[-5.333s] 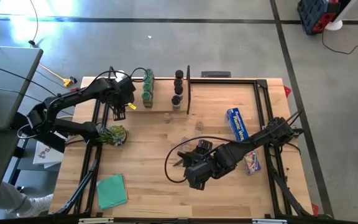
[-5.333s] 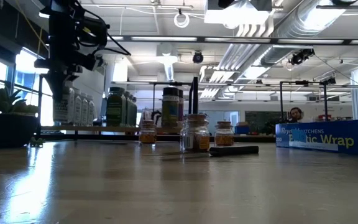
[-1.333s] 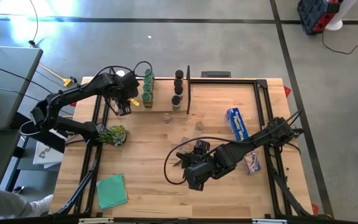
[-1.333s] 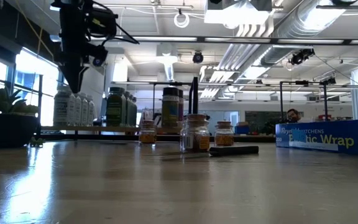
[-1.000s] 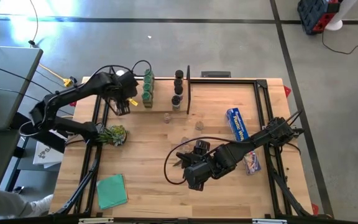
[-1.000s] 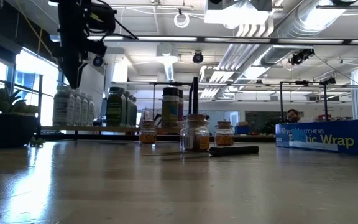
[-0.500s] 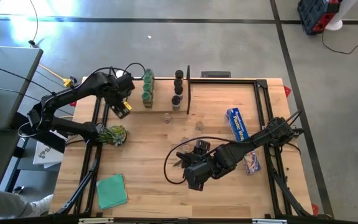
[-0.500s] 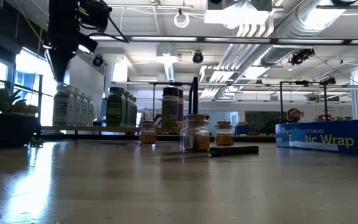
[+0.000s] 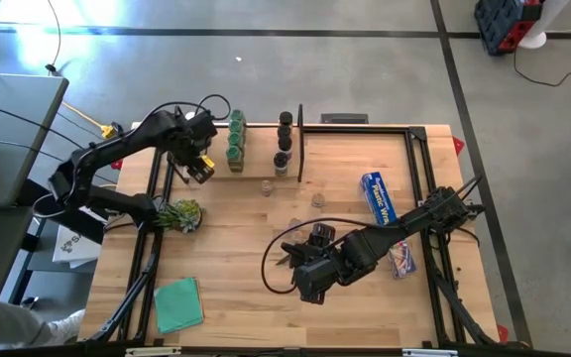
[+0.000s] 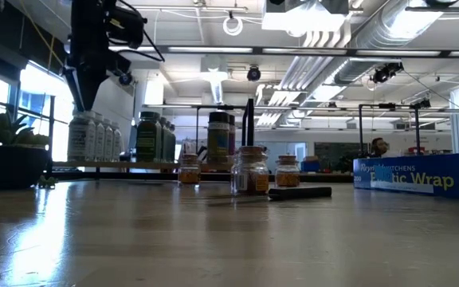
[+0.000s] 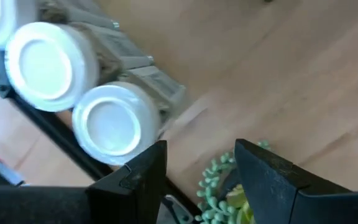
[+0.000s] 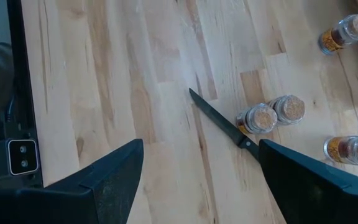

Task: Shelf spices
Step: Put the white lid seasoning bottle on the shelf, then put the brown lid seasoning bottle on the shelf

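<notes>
The shelf (image 9: 258, 151) stands at the table's far edge and carries white-capped (image 11: 50, 59), green-capped (image 9: 235, 139) and black-capped jars (image 9: 284, 137). Several clear jars with brownish contents (image 12: 258, 118) stand loose on the table in front of it (image 10: 250, 169). My left gripper (image 9: 198, 165) hovers open and empty above the white-capped jars at the shelf's left end (image 10: 82, 102), fingers pointing down. My right gripper (image 9: 290, 262) waits open over the table's middle, near side, touching nothing (image 12: 201, 180).
A dark-handled knife (image 12: 225, 124) lies beside the loose jars. The blue wrap box (image 9: 377, 196) and a small packet (image 9: 401, 258) lie to the right. A small plant (image 9: 179, 213) and a green cloth (image 9: 178, 302) sit on the left. A person (image 10: 379, 146) shows far behind.
My left gripper has risen slightly above the white-capped jars and has turned about its wrist, staying open. The jars and my right arm have kept still.
</notes>
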Action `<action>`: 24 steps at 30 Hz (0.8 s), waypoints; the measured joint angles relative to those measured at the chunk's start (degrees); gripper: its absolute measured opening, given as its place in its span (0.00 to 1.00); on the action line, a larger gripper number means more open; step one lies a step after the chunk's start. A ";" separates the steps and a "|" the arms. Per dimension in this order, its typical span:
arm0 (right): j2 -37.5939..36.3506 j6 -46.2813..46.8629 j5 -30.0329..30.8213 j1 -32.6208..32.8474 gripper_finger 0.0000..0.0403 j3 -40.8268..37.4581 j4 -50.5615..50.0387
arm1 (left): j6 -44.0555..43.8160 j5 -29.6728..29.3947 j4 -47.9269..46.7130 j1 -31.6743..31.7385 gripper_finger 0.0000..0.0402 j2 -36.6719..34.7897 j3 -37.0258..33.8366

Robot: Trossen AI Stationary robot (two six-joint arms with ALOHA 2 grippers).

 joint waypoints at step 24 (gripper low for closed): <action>0.00 -3.94 2.80 -0.85 0.77 0.40 0.09 | 4.58 3.39 0.38 0.96 0.46 -3.77 3.73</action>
